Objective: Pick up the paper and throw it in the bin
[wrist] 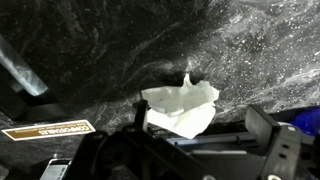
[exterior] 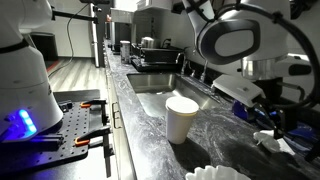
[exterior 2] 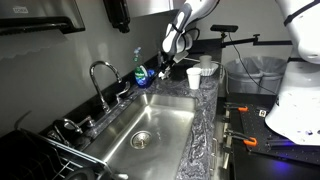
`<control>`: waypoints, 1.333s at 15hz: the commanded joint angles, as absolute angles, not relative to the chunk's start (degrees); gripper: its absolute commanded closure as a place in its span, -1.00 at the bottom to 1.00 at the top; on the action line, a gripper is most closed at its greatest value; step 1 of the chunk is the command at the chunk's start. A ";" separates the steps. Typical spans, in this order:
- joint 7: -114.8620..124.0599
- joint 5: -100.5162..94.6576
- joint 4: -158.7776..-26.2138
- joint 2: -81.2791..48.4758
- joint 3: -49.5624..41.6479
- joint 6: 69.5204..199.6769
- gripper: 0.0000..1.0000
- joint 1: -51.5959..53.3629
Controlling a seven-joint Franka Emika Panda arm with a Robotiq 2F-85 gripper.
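Note:
The paper [wrist: 180,108] is a small crumpled white wad lying on the dark marbled counter. In the wrist view it sits between my fingers, close to the left one and apart from the right one. My gripper [wrist: 200,122] is open and low over the paper. In an exterior view the gripper [exterior: 266,124] hangs at the right of the counter, with the paper [exterior: 270,141] just under it. In an exterior view the gripper [exterior 2: 166,68] is near the wall, behind the sink. I can make out a grey bin beyond the counter.
A white cup [exterior: 181,118] stands on the counter [exterior: 135,130] beside the gripper; it also shows in an exterior view [exterior 2: 194,74]. A white pleated round item [exterior: 215,173] lies at the near edge. The steel sink [exterior 2: 150,125] and tap [exterior 2: 100,75] are further along. A grey container [exterior 2: 255,75] stands beyond the counter.

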State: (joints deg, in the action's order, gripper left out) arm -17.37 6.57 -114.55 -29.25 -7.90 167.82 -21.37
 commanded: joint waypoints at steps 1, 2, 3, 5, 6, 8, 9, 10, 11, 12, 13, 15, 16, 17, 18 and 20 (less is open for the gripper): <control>-15.74 5.71 -111.73 -31.07 -6.18 166.09 -1.00 -22.70; -17.33 6.75 -111.41 -31.11 -4.08 165.24 -1.00 -24.52; -17.11 6.72 -111.17 -31.45 -3.91 165.28 -1.00 -24.72; -17.20 6.95 -110.76 -31.91 -2.81 165.22 -1.00 -25.87; -17.08 6.93 -110.47 -32.21 -2.61 165.29 -1.00 -26.24; -16.63 6.77 -109.83 -32.85 -2.64 165.28 -1.00 -26.63; -16.63 6.71 -109.51 -33.21 -2.67 165.23 -1.00 -26.91; -16.48 6.54 -109.23 -33.57 -2.89 165.19 -1.00 -26.92; -16.40 6.43 -108.94 -33.99 -3.00 165.17 -1.00 -26.98; -16.04 6.34 -108.49 -34.55 -3.17 165.09 -1.00 -26.78; -16.24 6.48 -108.05 -35.00 -2.82 165.10 -1.00 -27.08; -16.04 6.60 -107.29 -35.72 -2.61 165.36 -1.00 -27.10; -16.18 6.78 -106.97 -35.91 -2.26 165.56 -1.00 -27.34; -16.16 6.77 -106.56 -36.19 -2.20 165.51 -0.87 -27.37; -16.18 6.65 -106.21 -36.45 -2.29 165.70 -0.45 -27.38; -15.88 6.53 -105.94 -36.54 -2.57 166.06 -0.35 -27.16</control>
